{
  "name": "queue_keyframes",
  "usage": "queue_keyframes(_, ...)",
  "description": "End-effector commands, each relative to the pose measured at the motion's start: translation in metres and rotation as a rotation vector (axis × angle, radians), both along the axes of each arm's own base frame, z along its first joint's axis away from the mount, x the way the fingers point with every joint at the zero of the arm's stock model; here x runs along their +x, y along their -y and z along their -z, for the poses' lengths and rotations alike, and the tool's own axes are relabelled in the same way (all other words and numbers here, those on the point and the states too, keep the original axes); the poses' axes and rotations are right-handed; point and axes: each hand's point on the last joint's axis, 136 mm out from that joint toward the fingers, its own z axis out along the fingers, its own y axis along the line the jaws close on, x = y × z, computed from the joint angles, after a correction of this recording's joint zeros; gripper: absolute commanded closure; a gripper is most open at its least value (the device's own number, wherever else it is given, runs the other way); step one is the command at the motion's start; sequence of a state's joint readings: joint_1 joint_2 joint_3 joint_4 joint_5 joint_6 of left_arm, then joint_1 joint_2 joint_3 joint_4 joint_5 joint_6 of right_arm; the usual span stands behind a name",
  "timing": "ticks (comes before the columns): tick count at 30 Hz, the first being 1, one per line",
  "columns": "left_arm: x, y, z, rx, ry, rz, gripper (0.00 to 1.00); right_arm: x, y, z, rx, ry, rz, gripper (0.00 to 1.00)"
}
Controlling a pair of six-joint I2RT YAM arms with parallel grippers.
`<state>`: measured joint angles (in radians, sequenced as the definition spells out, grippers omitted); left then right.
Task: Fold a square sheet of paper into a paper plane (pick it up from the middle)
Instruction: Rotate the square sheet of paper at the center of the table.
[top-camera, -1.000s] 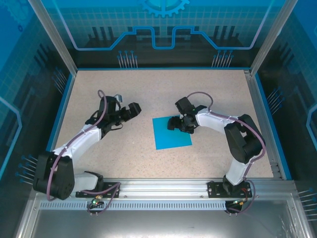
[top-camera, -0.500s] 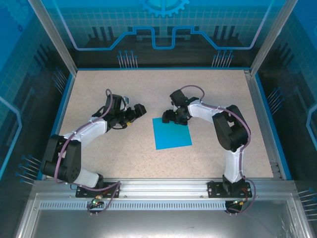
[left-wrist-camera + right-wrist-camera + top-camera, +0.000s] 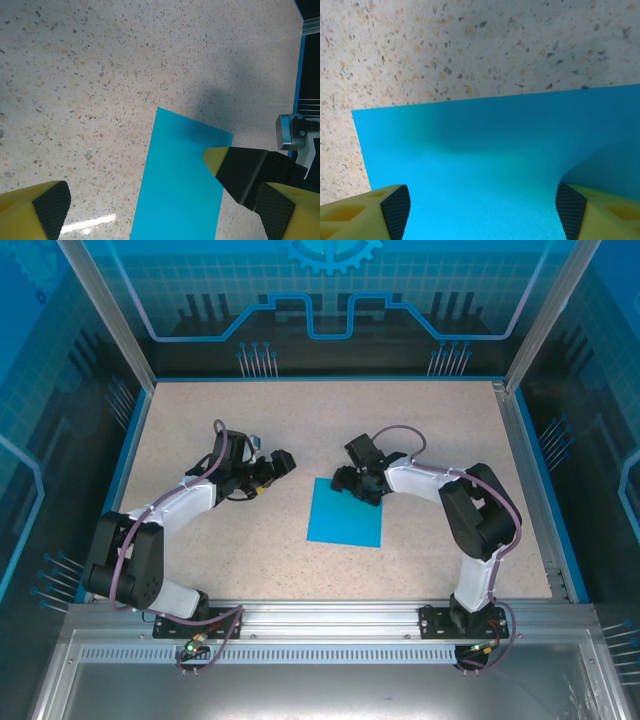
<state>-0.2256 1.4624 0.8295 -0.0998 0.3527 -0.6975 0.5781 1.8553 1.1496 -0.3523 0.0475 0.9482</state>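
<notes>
Robot lab cell: aluminium frame (image 3: 330,620), blue printed panels (image 3: 330,290), speckled table (image 3: 300,430).

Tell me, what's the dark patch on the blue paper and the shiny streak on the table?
Right wrist view: a soft shadow on the square sheet of paper, under the right gripper. Left wrist view: the streak is light glare on the table, near a finger of the left gripper.

Bright, even light, soft shadow on the tabletop (image 3: 100,60) at 2 o'clock in left wrist view, glare streak at 7 o'clock, faint shadow across the square sheet of paper (image 3: 495,165)
</notes>
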Motion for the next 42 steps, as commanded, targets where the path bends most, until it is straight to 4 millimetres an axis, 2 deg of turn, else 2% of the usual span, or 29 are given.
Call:
queue_keyframes(1,-0.001,0.007,-0.019,-0.004,0.053,0.05,0.01,0.008,0.001,-0.028,-0.101,0.056,-0.124,0.16)
queue_keyframes(3,-0.003,0.006,-0.021,-0.001,0.066,0.052,0.01,0.003,0.006,-0.039,-0.188,0.054,-0.193,0.14)
queue_keyframes(6,-0.003,0.005,-0.028,0.0,0.104,0.049,0.01,-0.018,0.014,-0.047,-0.309,0.019,-0.249,0.08)
queue_keyframes(9,-0.003,0.001,-0.033,0.012,0.134,0.03,0.01,-0.037,0.012,-0.036,-0.311,-0.041,-0.265,0.06)
queue_keyframes(12,-0.004,-0.001,-0.037,0.013,0.146,0.021,0.01,-0.043,0.007,-0.025,-0.282,-0.062,-0.259,0.07)
queue_keyframes(21,-0.007,-0.008,-0.044,0.053,0.167,0.011,0.01,-0.037,-0.006,-0.002,-0.333,-0.113,-0.355,0.07)
queue_keyframes(27,-0.011,-0.013,-0.043,0.07,0.176,-0.009,0.01,-0.032,-0.011,0.004,-0.364,-0.107,-0.435,0.07)
queue_keyframes(36,-0.018,-0.018,-0.038,0.086,0.162,-0.023,0.01,-0.039,-0.016,0.032,-0.373,-0.151,-0.654,0.09)
queue_keyframes(40,-0.019,-0.019,-0.037,0.093,0.164,-0.02,0.01,-0.038,-0.023,0.033,-0.362,-0.128,-0.771,0.1)
queue_keyframes(42,-0.02,-0.019,-0.037,0.096,0.16,-0.019,0.01,-0.033,-0.016,0.029,-0.403,-0.136,-0.771,0.09)
